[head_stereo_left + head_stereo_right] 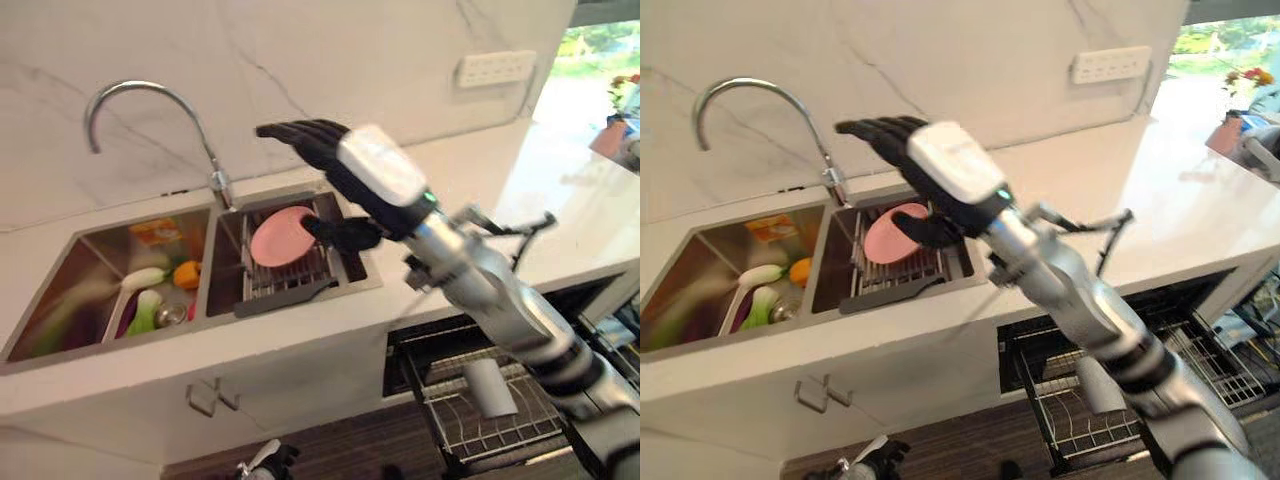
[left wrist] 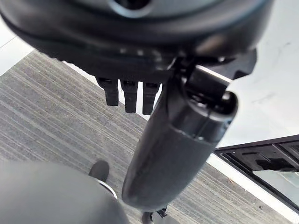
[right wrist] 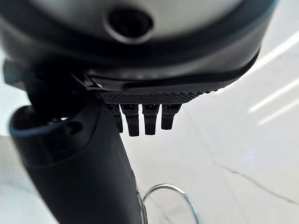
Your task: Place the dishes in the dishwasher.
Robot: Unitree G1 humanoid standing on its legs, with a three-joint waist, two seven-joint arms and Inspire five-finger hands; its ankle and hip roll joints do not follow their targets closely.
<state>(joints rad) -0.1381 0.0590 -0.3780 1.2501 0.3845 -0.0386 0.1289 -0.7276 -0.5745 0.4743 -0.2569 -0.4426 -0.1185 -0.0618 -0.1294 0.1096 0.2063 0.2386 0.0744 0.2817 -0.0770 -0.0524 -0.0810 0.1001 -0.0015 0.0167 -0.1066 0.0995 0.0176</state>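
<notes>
While above pink plate point(image 1: 281, 236), right hand point(image 1: 335, 165) empty.

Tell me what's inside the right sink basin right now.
A metal drying rack sits in the right basin, with a pink plate leaning in it. The open right hand hovers above and its thumb covers the plate's right edge, so anything behind it is hidden.

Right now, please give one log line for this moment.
right hand: open, raised above sink, empty | pink plate: standing in sink rack | left hand: low, over floor, empty | dishwasher rack: pulled out
</notes>
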